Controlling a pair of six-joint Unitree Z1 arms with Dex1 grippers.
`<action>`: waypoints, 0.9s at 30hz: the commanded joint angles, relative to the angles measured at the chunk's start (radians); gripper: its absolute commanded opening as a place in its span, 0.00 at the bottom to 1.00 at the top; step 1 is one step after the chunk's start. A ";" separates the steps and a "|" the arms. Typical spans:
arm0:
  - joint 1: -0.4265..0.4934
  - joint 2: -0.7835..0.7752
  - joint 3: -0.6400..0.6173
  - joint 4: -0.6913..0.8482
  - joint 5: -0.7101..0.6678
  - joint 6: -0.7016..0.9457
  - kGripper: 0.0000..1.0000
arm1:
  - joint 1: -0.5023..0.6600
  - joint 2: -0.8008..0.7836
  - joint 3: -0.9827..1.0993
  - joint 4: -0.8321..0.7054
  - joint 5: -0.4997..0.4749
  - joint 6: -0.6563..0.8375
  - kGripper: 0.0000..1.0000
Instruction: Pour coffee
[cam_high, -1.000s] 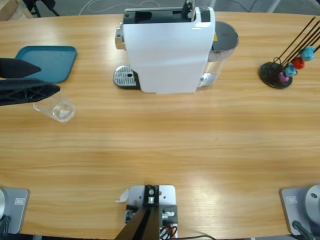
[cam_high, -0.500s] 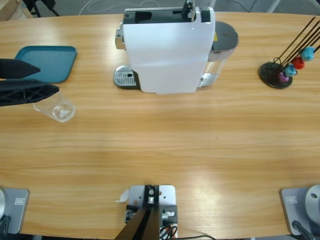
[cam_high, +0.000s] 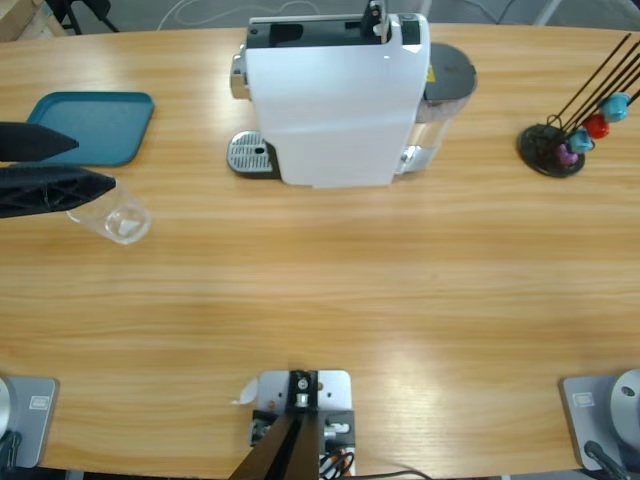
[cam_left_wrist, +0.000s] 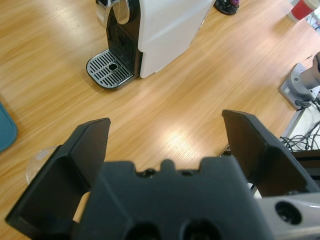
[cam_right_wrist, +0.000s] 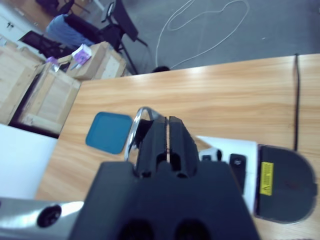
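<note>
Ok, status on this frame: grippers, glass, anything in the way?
Left gripper open beside the glass. Right gripper shut, above the coffee machine. Glass looks empty, no coffee visible. Nothing blocking.

Glossy white plastic coffee machine (cam_high: 335, 100) on smooth wooden table (cam_high: 400, 270).
</note>
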 joint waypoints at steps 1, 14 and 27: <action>-0.011 -0.026 0.041 0.002 -0.013 -0.011 0.99 | 0.042 0.130 -0.030 0.014 0.067 0.029 0.00; -0.011 -0.061 0.073 0.007 -0.004 -0.016 0.99 | 0.068 0.277 -0.086 0.018 0.129 0.021 0.00; -0.010 -0.071 0.072 0.024 -0.004 -0.018 0.99 | 0.128 0.425 -0.051 -0.013 0.156 0.046 0.00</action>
